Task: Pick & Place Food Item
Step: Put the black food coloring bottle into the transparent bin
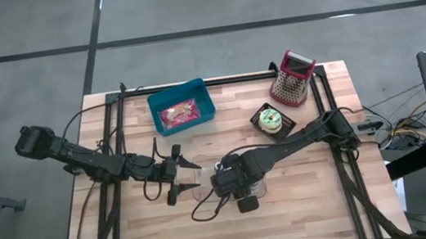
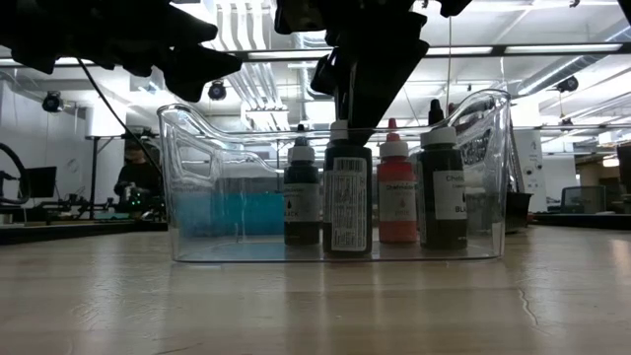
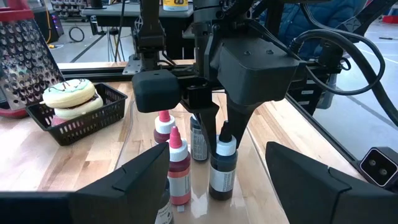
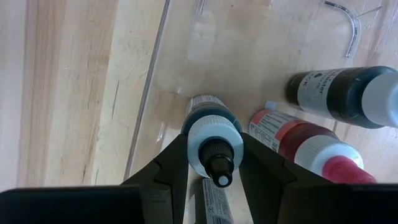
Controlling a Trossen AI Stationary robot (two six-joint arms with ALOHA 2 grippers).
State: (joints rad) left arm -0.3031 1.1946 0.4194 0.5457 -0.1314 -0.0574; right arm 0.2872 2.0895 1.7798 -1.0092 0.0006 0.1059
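From above, the right gripper point(image 1: 241, 188) hides most of the clear bin point(image 1: 205, 188) and its bottles near the bench's middle. The packet in the blue bin point(image 1: 182, 107) at the back edge is too small to identify. In the low view, bottle labels point(image 2: 346, 204) are mostly unreadable, and both arms are cut off by the top edge.

Labels on the dye bottles
I can make out only "Ch…" and "BL…" on the right dark bottle's point(image 2: 442, 187) label; other print stays unreadable.
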